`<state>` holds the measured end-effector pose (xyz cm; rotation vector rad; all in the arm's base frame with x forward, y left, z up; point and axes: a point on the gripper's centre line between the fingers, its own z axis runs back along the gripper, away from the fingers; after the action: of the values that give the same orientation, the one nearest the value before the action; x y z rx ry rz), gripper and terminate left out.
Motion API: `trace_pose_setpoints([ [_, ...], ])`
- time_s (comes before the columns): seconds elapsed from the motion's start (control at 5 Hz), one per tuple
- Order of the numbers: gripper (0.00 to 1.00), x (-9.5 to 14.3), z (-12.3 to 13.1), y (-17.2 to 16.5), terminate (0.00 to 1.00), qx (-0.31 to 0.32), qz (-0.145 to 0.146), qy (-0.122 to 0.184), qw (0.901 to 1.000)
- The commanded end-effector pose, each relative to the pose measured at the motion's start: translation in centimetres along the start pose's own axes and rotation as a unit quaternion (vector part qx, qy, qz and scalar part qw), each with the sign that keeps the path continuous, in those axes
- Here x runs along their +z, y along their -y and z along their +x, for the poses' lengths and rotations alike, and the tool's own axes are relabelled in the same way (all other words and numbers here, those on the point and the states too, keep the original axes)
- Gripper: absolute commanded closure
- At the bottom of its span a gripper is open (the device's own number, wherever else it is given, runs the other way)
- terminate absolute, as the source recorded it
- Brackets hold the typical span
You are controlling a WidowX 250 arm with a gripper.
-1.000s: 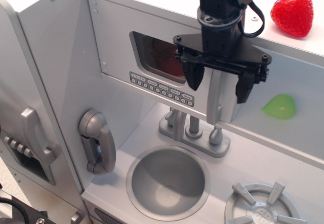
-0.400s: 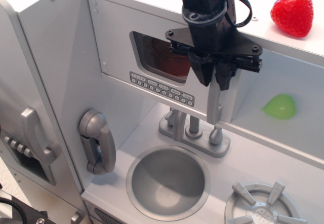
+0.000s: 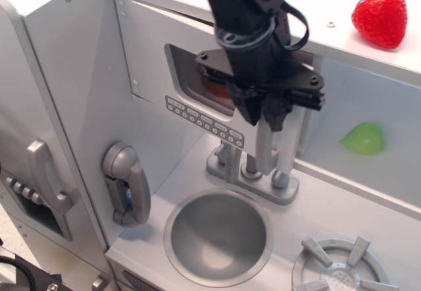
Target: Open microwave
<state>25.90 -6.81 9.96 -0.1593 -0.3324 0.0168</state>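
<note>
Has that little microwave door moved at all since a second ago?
Yes. The microwave door has swung outward: its bar handle, gripped by the gripper, now sits left, over the faucet.

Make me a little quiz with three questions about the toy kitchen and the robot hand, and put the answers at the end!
1. True or false: the gripper is closed on the microwave's bar handle.
2. What fruit sits on top of the kitchen? A) banana B) strawberry C) orange
3. Fill in: the microwave door stands slightly ____ at its handle side.

Key: 1 true; 2 B; 3 open, since the handle edge stands out from the frame, with a gap beside it.
</note>
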Motion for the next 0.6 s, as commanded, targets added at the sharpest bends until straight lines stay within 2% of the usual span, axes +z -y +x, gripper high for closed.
trace_pose_setpoints([
  [0.0, 1.0, 2.9, -4.4, -0.6, 0.0, -0.021, 0.017, -0.05, 0.9984],
  [0.2, 0.0, 4.1, -5.9, 0.3, 0.0, -0.028, 0.02, -0.113, 0.9931],
  [0.4, 0.0, 4.1, -5.9, 2.7, 0.0, -0.007, 0.018, -0.13, 0.9913],
])
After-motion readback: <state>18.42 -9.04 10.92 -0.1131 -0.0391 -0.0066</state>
